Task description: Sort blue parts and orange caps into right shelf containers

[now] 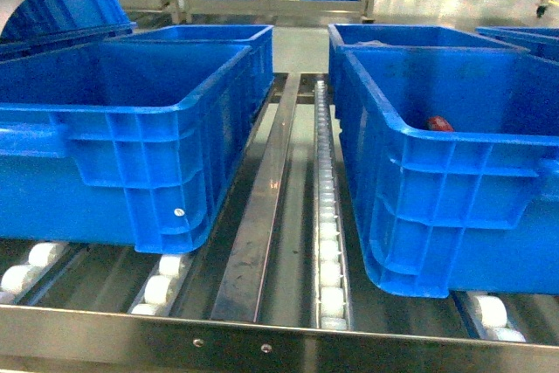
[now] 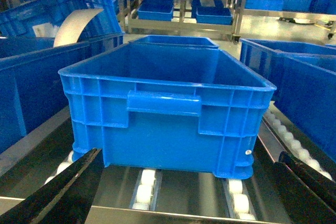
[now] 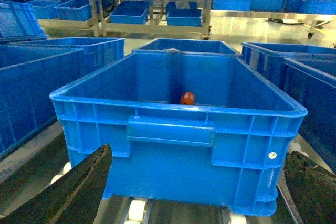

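Note:
Two right shelf containers, deep blue crates, stand side by side on the roller shelf: a left crate (image 1: pixel 131 120) (image 2: pixel 168 108) and a right crate (image 1: pixel 454 181) (image 3: pixel 178 129). One orange cap (image 1: pixel 439 123) (image 3: pixel 187 98) lies on its side inside the right crate, near the far wall. What shows of the left crate's inside holds nothing. No blue parts are in view. My left gripper (image 2: pixel 189 153) hangs open in front of the left crate, holding nothing. My right gripper (image 3: pixel 199 149) is open before the right crate, also holding nothing. Neither gripper shows in the head view.
More blue crates (image 1: pixel 218 37) (image 1: pixel 410 37) stand behind and beside these two. White rollers (image 1: pixel 327 242) and a steel rail (image 1: pixel 262 207) run between the crates. A steel front edge (image 1: pixel 262 338) borders the shelf. Racks with blue trays (image 3: pixel 131 11) stand far behind.

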{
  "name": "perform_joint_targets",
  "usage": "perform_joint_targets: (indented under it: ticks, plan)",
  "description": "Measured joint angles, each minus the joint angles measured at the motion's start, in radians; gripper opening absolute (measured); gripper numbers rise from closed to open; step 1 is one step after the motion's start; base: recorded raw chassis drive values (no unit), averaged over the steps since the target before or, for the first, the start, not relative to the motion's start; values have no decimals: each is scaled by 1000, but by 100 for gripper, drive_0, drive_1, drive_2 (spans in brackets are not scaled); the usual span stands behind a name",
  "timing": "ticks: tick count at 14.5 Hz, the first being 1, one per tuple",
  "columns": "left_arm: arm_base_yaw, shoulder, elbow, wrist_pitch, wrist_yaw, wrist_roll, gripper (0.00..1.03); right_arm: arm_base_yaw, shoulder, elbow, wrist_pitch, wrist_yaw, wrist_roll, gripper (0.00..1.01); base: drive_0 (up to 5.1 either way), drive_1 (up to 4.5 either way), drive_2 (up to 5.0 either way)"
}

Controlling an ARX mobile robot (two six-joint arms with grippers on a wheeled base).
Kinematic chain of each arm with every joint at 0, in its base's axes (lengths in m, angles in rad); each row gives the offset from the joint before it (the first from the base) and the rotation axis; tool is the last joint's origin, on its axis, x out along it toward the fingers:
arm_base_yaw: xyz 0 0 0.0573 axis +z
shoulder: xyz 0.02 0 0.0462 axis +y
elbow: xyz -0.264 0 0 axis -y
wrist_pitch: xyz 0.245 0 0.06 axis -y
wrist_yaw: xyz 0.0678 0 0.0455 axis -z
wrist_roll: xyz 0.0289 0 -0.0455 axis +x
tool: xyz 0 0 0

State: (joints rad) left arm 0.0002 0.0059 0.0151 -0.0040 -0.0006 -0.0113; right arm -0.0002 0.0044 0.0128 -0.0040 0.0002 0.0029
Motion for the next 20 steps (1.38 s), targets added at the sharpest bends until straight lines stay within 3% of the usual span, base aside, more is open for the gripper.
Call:
perform_joint_targets:
  ticks: [20]
  plan:
    - [0,0,0,0,0,0,98,0,0,0,0,0,0,98,0,0,0]
